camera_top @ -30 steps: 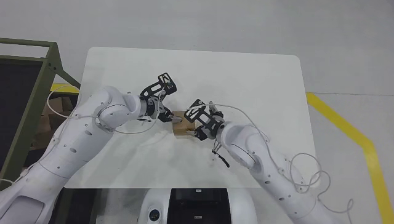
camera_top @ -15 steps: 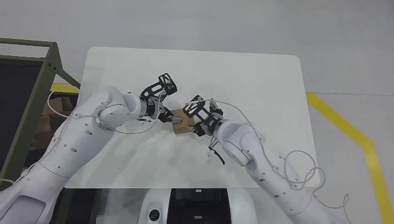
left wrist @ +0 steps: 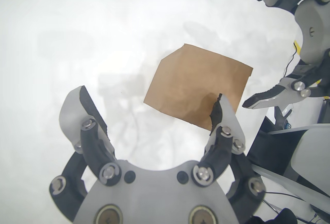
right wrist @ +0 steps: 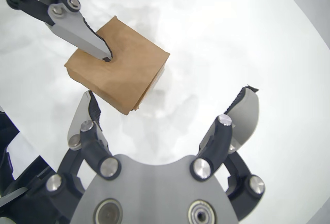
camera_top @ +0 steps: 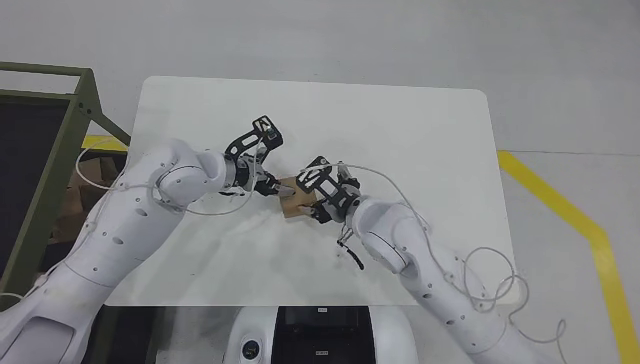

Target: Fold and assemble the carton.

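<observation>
A small brown carton (camera_top: 292,202) lies folded into a closed box on the white table (camera_top: 400,124), near its middle. My left gripper (camera_top: 268,162) stands open over its left side. In the left wrist view, one of its fingertips (left wrist: 219,106) rests on the carton's (left wrist: 196,86) top face. The right wrist view shows that same fingertip (right wrist: 103,51) pressing a dent into the carton (right wrist: 121,75). My right gripper (camera_top: 318,192) is open just right of the carton, holding nothing. One of its fingers (right wrist: 87,106) sits close to a lower corner of the carton, and I cannot tell if it touches.
A green-framed cart (camera_top: 40,164) stands off the table's left edge. Yellow floor tape (camera_top: 560,204) runs to the right. Bare table surface lies behind and to the right of the carton.
My right gripper has moved a little left, closer to the carton. The left gripper has shifted slightly left, its finger staying on the carton. The carton has hardly moved.
</observation>
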Motion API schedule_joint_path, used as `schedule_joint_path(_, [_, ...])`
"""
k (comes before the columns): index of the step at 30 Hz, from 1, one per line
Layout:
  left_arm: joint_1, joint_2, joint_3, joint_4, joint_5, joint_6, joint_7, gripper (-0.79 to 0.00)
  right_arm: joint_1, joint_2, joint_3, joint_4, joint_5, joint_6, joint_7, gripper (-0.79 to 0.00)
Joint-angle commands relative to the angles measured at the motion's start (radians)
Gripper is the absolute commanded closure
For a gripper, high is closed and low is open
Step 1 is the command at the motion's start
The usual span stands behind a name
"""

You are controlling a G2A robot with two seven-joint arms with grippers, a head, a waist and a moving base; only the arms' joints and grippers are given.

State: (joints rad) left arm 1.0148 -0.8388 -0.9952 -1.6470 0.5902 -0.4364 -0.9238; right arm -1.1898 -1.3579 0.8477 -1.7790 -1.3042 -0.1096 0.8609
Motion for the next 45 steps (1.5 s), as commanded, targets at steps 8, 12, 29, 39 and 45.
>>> schedule_joint_path(8, [-0.009,-0.008,0.019,0.016,-0.016,-0.036,-0.005,-0.785,-0.077,0.018,0.069,-0.041,0.012,-0.015,-0.025,-0.785])
schedule_joint_path(12, [-0.008,-0.009,0.017,0.023,-0.039,-0.068,-0.002,-0.785,-0.11,0.026,0.096,-0.06,0.021,-0.039,-0.022,-0.785])
schedule_joint_path(29, [-0.001,-0.011,0.023,0.021,-0.058,-0.131,-0.01,-0.785,-0.145,0.035,0.112,-0.062,0.032,-0.053,-0.046,-0.785])
schedule_joint_path(39, [0.0,-0.013,0.023,0.025,-0.064,-0.135,-0.009,-0.785,-0.144,0.033,0.098,-0.048,0.017,-0.042,-0.056,-0.785])
schedule_joint_path(45, [-0.003,-0.015,0.027,0.03,-0.066,-0.138,-0.009,-0.785,-0.144,0.033,0.092,-0.041,0.008,-0.037,-0.061,-0.785])
